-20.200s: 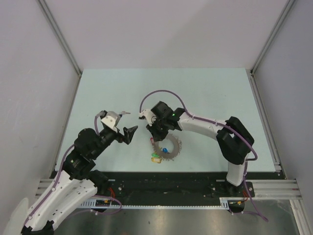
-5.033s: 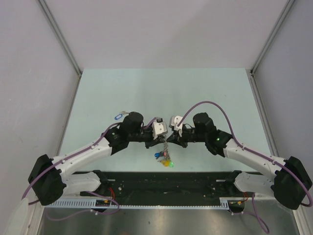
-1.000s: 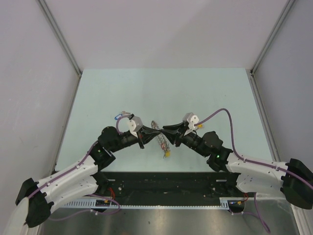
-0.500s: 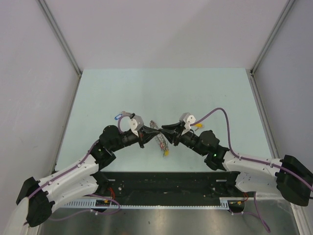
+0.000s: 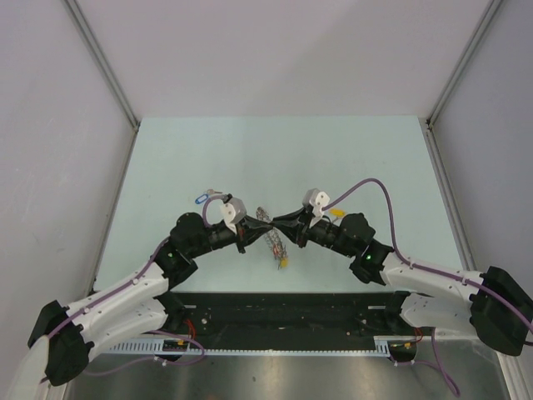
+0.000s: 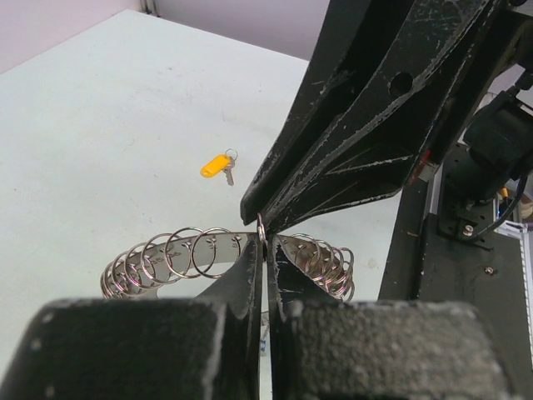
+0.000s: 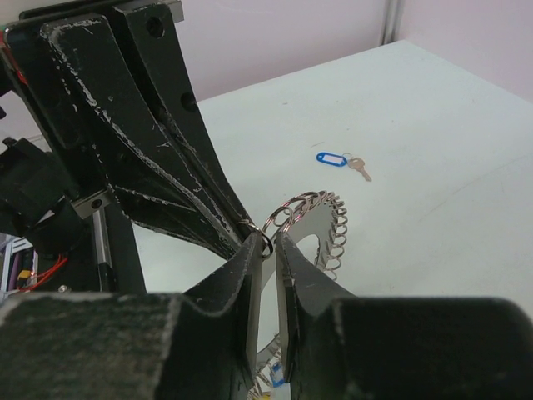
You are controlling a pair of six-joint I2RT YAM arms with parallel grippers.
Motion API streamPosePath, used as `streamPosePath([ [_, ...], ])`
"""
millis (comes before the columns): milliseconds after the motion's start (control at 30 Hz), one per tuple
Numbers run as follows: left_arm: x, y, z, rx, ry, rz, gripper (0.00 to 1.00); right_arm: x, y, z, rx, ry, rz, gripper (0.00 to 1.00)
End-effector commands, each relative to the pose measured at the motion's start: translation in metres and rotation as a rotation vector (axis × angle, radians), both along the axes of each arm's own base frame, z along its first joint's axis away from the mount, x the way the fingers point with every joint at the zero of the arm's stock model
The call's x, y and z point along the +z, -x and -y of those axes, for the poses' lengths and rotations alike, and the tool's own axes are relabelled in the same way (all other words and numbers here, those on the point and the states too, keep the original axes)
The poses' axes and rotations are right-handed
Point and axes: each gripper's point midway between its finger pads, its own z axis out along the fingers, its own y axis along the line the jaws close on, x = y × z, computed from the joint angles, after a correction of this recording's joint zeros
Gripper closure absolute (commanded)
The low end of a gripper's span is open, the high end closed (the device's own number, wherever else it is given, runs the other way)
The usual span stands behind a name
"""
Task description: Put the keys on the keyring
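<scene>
Left tool clamped the keyring, right tool narrow at its rim, grip unclear; a tug apart might have dropped it.

Two matched arms: the left arm and the right arm have white shell links near the base, then black joint housings and black forward links. A purple cable runs along each arm. White camera mounts cap the wrists. A small red spot shows on the right arm. The left pincer and right pincer carry black tapered fingers, scuffed pale.
</scene>
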Motion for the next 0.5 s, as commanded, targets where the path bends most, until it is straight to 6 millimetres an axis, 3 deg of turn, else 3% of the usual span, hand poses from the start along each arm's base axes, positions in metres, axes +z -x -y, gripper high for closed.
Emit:
streamPosePath([
  [0, 0.050, 0.030, 0.018, -0.196, 0.110, 0.129, 1.00, 0.028, 0.013, -0.014, 0.103, -0.029, 0.059, 0.80],
  [133, 0.051, 0.031, 0.017, -0.200, 0.103, 0.135, 1.00, 0.020, 0.012, -0.015, 0.105, 0.017, 0.051, 0.83],
  [267, 0.050, 0.030, 0.017, -0.196, 0.103, 0.138, 1.00, 0.024, 0.010, -0.011, 0.095, 0.047, 0.086, 1.00],
  [467, 0.047, 0.024, 0.017, -0.165, 0.091, 0.117, 0.96, 0.029, 0.007, -0.007, 0.078, 0.125, 0.126, 1.00],
])
